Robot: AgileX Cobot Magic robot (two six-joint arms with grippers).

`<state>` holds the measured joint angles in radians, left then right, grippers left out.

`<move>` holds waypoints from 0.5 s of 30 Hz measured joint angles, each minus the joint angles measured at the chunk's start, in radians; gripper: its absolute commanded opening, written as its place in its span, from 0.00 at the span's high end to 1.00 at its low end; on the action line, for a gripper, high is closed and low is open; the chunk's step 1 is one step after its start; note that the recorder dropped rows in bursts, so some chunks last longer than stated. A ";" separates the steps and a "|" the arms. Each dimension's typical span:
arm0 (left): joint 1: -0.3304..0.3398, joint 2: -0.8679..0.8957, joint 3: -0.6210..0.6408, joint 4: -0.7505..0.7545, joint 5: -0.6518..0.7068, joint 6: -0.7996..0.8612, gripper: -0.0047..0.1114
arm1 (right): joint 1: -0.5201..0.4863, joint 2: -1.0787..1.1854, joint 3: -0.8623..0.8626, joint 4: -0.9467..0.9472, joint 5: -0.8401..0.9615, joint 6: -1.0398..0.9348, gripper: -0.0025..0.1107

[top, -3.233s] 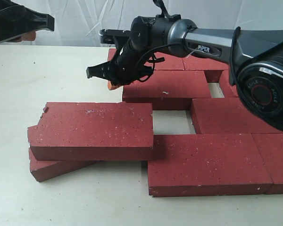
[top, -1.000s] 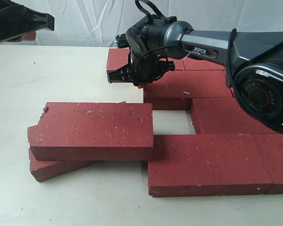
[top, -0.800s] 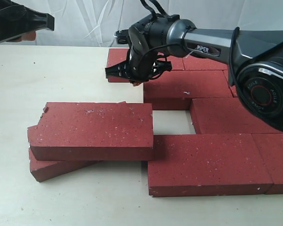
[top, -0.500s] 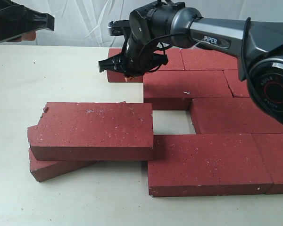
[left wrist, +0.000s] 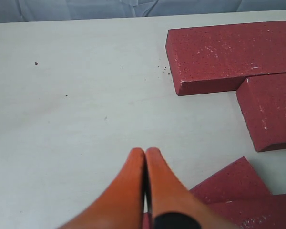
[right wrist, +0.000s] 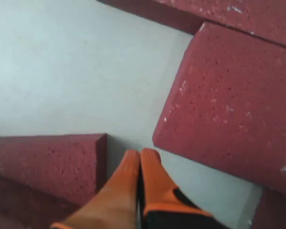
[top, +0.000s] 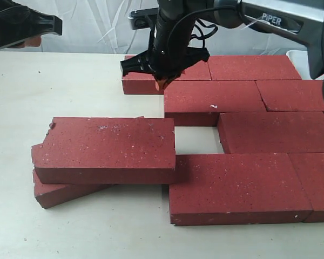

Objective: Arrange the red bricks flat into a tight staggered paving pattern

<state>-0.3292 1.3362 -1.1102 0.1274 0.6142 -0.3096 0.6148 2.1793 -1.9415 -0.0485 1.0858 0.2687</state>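
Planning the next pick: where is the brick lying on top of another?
Exterior view, front left: the upper brick rests on a tilted brick, directly left of the bare gap.

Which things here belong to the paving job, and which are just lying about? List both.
Belong to the job:
- laid red bricks
- loose brick, resting on a tilted brick
- right gripper, shut, over the laid bricks
- left gripper, shut

Just there:
- table
- white backdrop cloth
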 measured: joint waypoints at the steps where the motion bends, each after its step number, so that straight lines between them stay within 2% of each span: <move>1: 0.000 0.000 0.000 0.000 0.000 0.000 0.96 | 0.000 -0.010 0.000 0.000 0.024 -0.008 0.99; 8: 0.000 0.000 0.000 0.000 0.011 0.002 0.96 | 0.000 -0.080 0.004 0.004 0.117 -0.031 0.99; 15: 0.000 -0.004 0.000 -0.002 0.011 0.003 0.96 | 0.000 -0.185 0.120 0.000 0.108 -0.042 0.99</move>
<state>-0.3292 1.3324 -1.1102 0.1254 0.6253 -0.3062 0.6148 1.9942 -1.8214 -0.0484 1.1936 0.2268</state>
